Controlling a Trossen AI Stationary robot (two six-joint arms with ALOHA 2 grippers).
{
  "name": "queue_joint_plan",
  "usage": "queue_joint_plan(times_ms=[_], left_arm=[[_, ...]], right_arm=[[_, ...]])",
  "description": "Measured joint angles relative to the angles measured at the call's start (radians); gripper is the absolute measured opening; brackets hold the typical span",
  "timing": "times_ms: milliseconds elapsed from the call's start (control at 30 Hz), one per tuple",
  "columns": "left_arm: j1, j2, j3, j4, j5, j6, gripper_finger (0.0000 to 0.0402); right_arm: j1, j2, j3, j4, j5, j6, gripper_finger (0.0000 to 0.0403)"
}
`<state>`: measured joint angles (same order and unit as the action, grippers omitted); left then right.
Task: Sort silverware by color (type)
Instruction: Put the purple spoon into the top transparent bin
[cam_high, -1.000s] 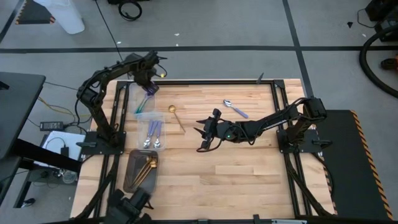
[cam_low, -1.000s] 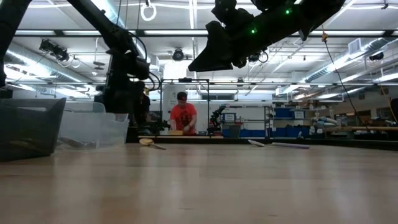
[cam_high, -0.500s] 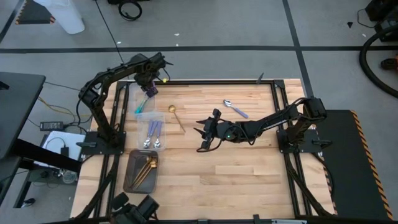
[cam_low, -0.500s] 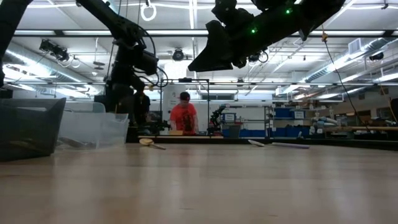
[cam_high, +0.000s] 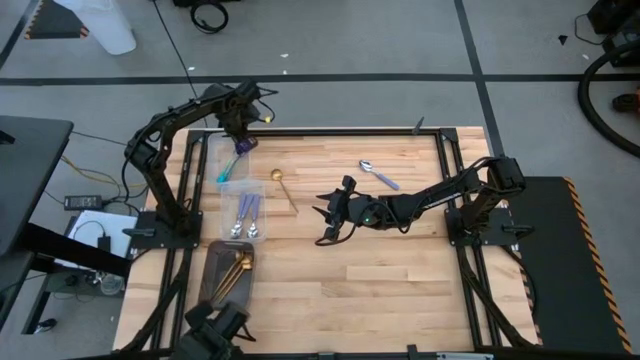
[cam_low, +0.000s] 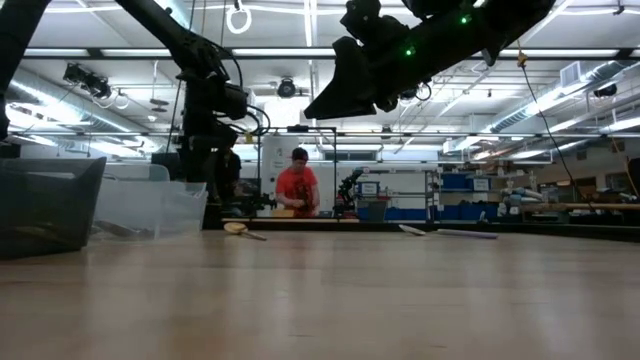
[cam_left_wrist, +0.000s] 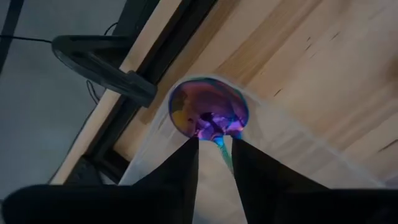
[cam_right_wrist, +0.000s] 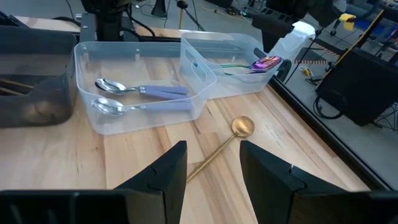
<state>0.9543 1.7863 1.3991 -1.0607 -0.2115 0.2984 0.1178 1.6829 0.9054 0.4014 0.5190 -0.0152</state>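
Observation:
An iridescent purple spoon (cam_high: 234, 160) with a teal handle lies in the far clear bin (cam_high: 226, 150), its bowl (cam_right_wrist: 266, 62) up on the bin's end wall. My left gripper (cam_left_wrist: 215, 144) points down just above it, open, with a finger on either side of the spoon's neck and a gap to each. A gold spoon (cam_high: 284, 190) lies flat on the wood. My right gripper (cam_high: 322, 222) hovers open to its right, near the table's middle, holding nothing. A spoon with a silver bowl and lavender handle (cam_high: 379, 174) lies at the far right.
The near clear bin (cam_high: 232, 222) holds two spoons with silver bowls and lavender handles (cam_right_wrist: 140, 98). A dark grey tray (cam_high: 213, 285) at the near left holds gold spoons. The wood to the right and near side is open. A person stands in the room behind (cam_low: 298, 185).
My left gripper has rolled at the wrist above the far bin. The purple spoon has stayed where it lay.

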Motion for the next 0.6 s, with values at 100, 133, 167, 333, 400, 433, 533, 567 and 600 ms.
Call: queue_joint_plan(times_ms=[100,133,167,333,400,433,533,567,600], left_arm=[[0.016,0.000,0.000,0.000,0.011,-0.028,0.0095],[0.022,0.000,0.000,0.000,0.024,-0.032,0.0092],[0.028,0.000,0.000,0.001,0.041,-0.038,0.0088],[0.031,0.023,-0.001,0.017,0.055,-0.049,0.0073],[0.029,0.038,-0.001,0.052,0.057,-0.046,0.0069],[0.029,0.049,-0.001,0.063,0.057,-0.044,0.0068],[0.024,0.081,-0.001,0.069,0.056,-0.037,0.0066],[0.024,0.090,-0.001,0.068,0.056,-0.030,0.0066],[0.024,0.098,-0.001,0.068,0.057,-0.027,0.0066]], right_arm=[[0.000,0.000,0.000,-0.001,-0.003,0.013,0.0158],[0.000,0.000,0.000,-0.001,-0.014,0.016,0.0158],[0.000,0.000,0.000,-0.001,-0.021,0.019,0.0158],[0.006,0.000,0.000,0.000,-0.023,0.021,0.0158],[0.006,0.000,0.000,0.000,-0.023,0.020,0.0158],[0.006,0.000,0.000,0.000,-0.023,0.020,0.0158],[0.006,0.000,0.000,0.000,-0.023,0.020,0.0158],[0.006,0.000,0.000,0.000,-0.023,0.020,0.0158],[0.006,0.000,0.000,0.000,-0.023,0.020,0.0158]])
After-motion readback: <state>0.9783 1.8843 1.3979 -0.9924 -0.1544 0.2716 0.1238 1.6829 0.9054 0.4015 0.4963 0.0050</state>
